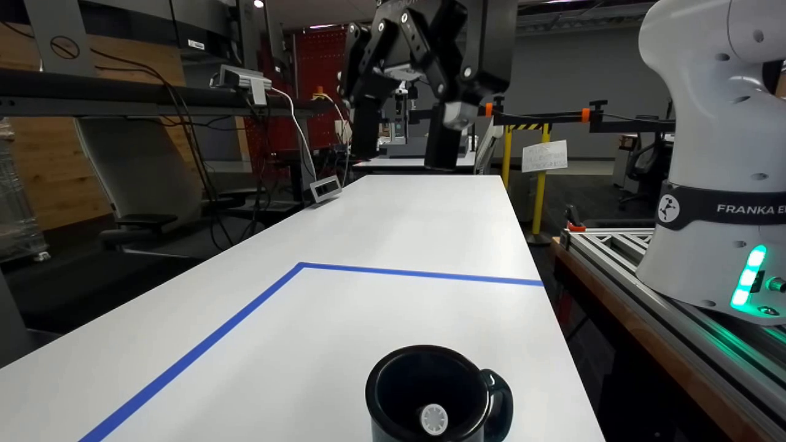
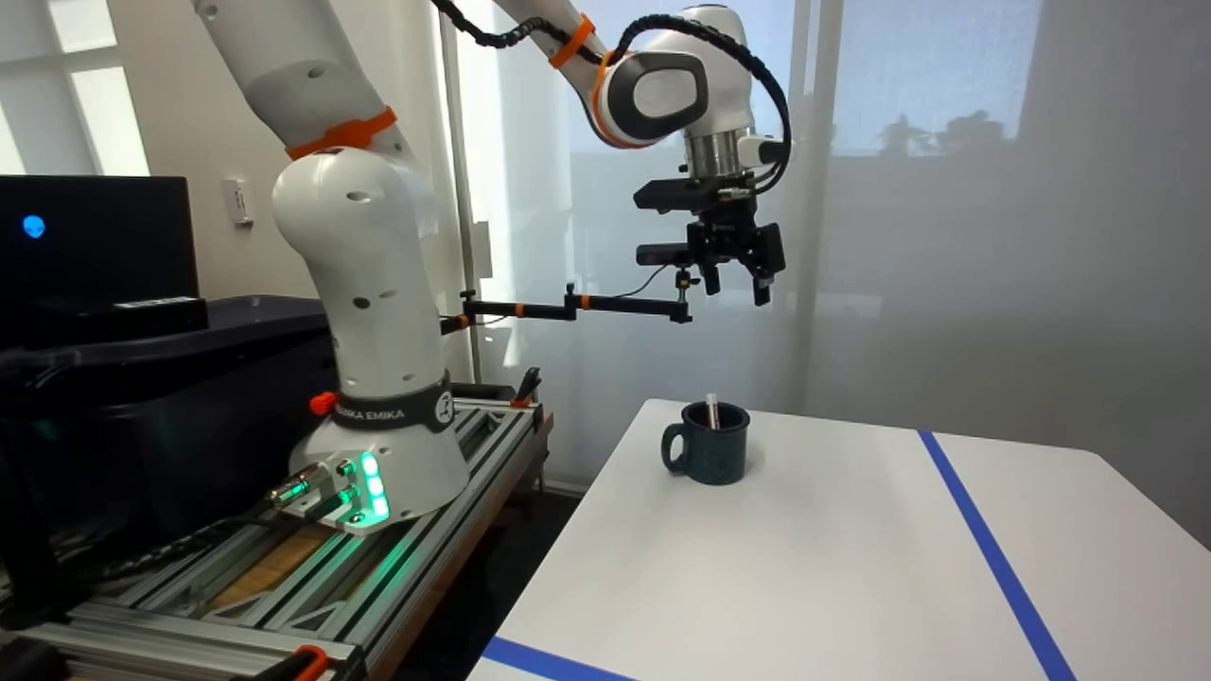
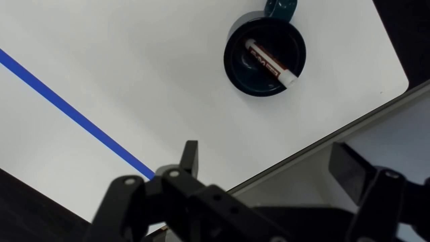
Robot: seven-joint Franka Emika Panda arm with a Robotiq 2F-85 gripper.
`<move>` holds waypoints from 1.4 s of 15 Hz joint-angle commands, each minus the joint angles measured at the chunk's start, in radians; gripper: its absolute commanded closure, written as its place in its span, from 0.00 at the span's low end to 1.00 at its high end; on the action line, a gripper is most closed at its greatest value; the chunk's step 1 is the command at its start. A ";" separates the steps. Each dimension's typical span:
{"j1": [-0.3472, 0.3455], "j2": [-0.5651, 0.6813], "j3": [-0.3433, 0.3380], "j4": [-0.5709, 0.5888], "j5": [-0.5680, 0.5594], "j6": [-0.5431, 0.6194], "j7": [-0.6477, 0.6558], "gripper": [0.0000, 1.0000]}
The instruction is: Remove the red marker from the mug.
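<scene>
The marker (image 3: 270, 63) leans inside the mug (image 2: 716, 460), a white end up. The gripper (image 1: 403, 161) hangs high, spread wide, holding nothing. If it comes down crooked, it could knock the mug over; if it pinches badly, the thin, round marker could slip. The mug is dark, shiny and round, the surface (image 2: 804, 567) white and flat.

The white arm (image 2: 364, 255) stands bent, its gripper (image 1: 403, 153) pointing down with 2 fingers (image 1: 443, 144) spread apart.
</scene>
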 commanded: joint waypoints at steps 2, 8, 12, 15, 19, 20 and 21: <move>0.000 0.004 0.032 0.002 -0.033 0.008 0.071 0.00; 0.024 0.044 0.173 0.008 -0.056 -0.011 0.313 0.00; 0.056 0.077 0.236 -0.030 -0.057 0.038 0.374 0.00; 0.049 0.086 0.261 -0.076 -0.130 0.120 0.363 0.00; 0.059 0.107 0.240 -0.051 -0.113 0.101 0.360 0.00; 0.058 0.111 0.240 -0.049 -0.113 0.103 0.360 0.00; 0.057 0.112 0.240 -0.049 -0.114 0.103 0.360 0.00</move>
